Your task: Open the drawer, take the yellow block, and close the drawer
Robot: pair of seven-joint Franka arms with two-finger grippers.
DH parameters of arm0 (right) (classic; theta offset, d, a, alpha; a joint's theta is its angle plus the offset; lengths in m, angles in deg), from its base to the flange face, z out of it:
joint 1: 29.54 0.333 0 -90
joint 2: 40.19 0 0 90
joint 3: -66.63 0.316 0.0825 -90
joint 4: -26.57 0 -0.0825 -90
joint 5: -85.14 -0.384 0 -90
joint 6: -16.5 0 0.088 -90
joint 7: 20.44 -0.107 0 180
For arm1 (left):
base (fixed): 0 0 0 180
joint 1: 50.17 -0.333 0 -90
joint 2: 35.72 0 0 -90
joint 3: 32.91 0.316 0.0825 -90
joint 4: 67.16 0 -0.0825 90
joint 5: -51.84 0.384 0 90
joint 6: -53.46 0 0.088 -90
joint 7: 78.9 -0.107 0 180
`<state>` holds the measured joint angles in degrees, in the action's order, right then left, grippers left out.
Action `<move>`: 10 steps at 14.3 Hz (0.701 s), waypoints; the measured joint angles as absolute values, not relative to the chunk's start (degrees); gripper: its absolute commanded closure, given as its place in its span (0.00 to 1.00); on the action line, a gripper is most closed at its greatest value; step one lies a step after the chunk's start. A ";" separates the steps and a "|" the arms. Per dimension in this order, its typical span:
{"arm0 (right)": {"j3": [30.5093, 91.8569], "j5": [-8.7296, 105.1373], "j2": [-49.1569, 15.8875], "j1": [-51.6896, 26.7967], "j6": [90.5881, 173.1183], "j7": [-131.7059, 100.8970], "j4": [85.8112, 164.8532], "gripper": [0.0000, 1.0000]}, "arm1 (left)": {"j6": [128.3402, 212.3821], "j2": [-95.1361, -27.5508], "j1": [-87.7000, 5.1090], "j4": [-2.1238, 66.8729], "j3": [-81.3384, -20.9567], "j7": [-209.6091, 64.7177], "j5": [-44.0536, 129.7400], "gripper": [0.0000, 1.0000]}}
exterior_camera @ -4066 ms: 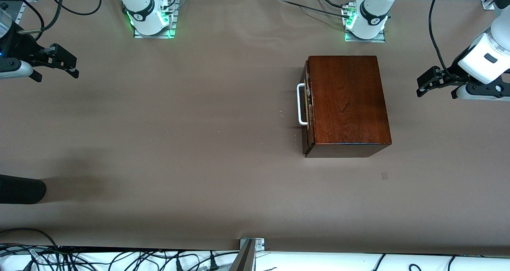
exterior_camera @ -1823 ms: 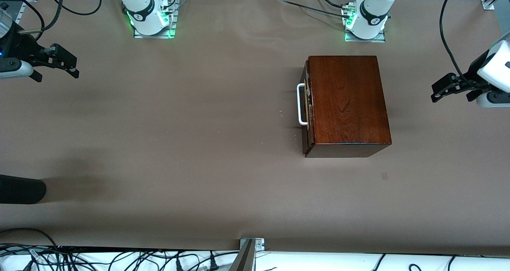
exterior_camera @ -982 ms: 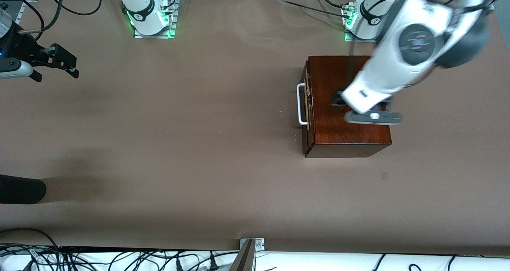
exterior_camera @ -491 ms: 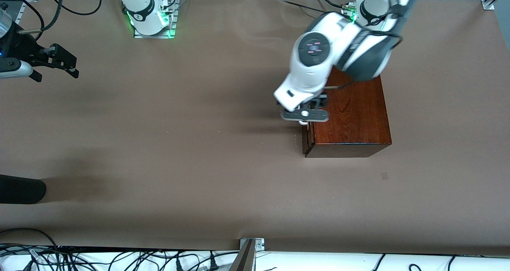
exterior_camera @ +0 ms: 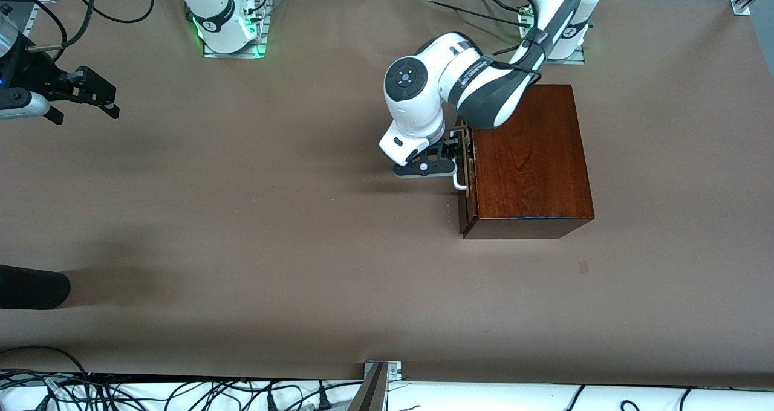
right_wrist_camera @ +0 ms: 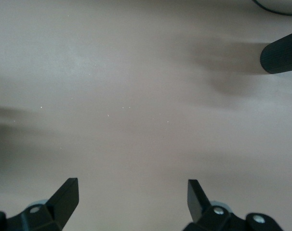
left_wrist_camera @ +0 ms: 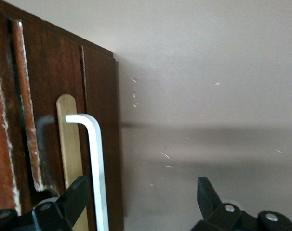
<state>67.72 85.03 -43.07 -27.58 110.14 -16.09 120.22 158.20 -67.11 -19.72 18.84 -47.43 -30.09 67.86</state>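
A broad worktop (exterior_camera: 254, 229) covered in matte brown paper fills the scene, its sheet faintly rippled along the edge nearest the mounting plates (exterior_camera: 233, 47). Black cables (exterior_camera: 181, 393) tangle over a white surface at the camera's edge, beside a small metal bracket (exterior_camera: 382, 370). A dark cylinder (exterior_camera: 30, 286) casts a soft shadow across the paper.

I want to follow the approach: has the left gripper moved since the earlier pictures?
Yes. The left gripper has come from the left arm's end of the table across the wooden box to the drawer's white handle, fingers open.
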 measured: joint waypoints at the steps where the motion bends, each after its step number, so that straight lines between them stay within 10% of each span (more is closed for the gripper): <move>1: 67.72 85.03 -43.07 -27.58 110.17 -16.09 120.22 0.00 | 158.21 -67.39 -19.42 19.23 -47.43 -30.04 69.15 0.00; 10: 67.74 85.03 -42.87 -27.57 112.45 -16.09 120.22 0.00 | 161.00 -67.65 -19.12 24.68 -47.25 -29.50 72.24 0.00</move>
